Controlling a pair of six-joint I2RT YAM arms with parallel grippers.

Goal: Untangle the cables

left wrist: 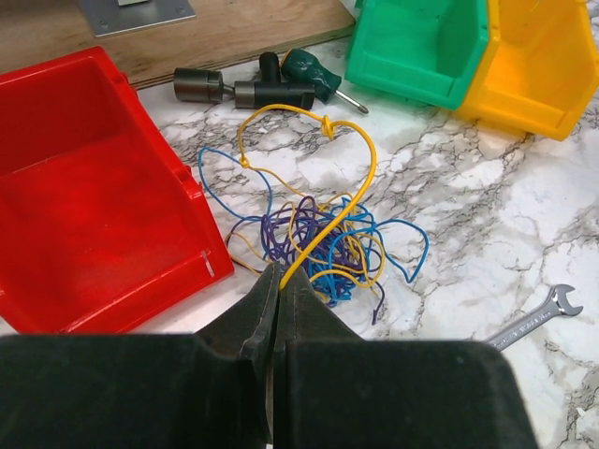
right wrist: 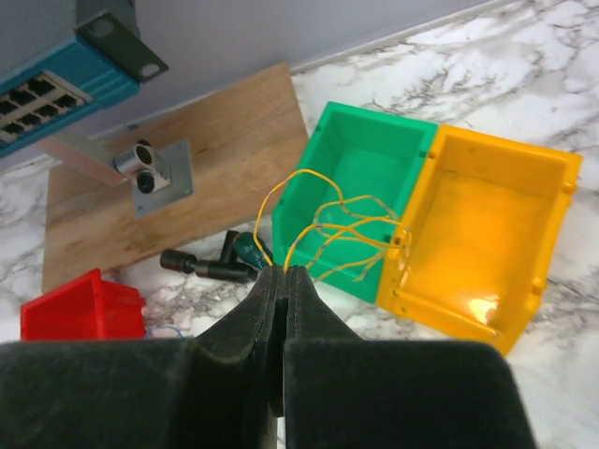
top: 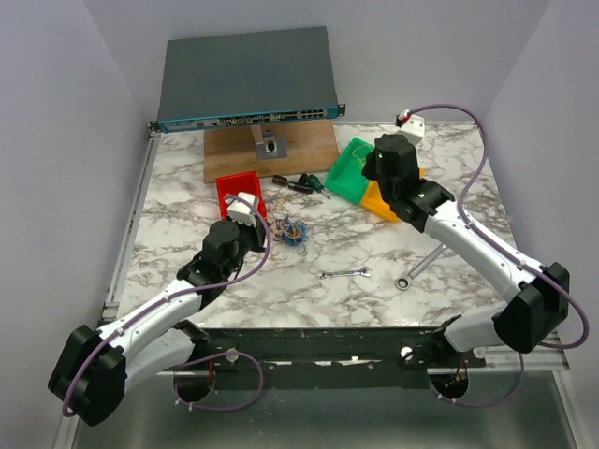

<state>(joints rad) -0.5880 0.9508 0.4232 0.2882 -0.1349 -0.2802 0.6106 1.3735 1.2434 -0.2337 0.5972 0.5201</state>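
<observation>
Closest to us on the marble table are two silver spanners: a small wrench lying flat, and a bigger wrench off to its right. Both are well apart from the wires.

Next up, the left gripper. We see its jaws pressed tight together, pinching a yellow cable right at the tips. That strand rises away from the fingers, loops round and has a little knot at its far end. Just past the fingertips sits the tangle of cables, a blue, purple and yellow mess on the marble near the middle of the table. It's just beside the red bin, on that bin's right.

Further back, the right gripper is also clamped fully closed, with a few thin yellow strands coming out of its tips. In its wrist view they curl across the green bin toward the seam where it touches the yellow bin. We can't tell if they touch the rim.

Between the red and green bins lies a green-handled screwdriver beside some dark bits. They're right at the edge of the wooden board. Farthest back is a blue-fronted network switch.
</observation>
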